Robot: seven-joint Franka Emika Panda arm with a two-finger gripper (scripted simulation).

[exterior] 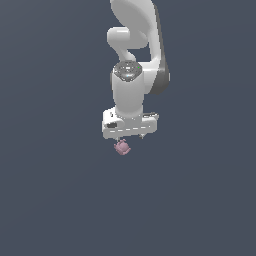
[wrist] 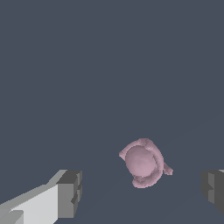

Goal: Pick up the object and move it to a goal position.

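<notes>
The object (exterior: 122,147) is a tiny dusty-pink lumpy thing with small knobs, lying on the dark grey floor just below the white hand in the exterior view. In the wrist view the object (wrist: 143,162) lies in the wide gap between the two grey fingertips (wrist: 70,193), nearer one of them and touching neither. My gripper (wrist: 142,190) is open and holds nothing. In the exterior view the gripper (exterior: 129,137) hangs straight down from the white arm, its fingers mostly hidden behind the hand.
A plain dark grey floor (exterior: 55,190) stretches all around. The white arm (exterior: 135,45) rises toward the top of the exterior view.
</notes>
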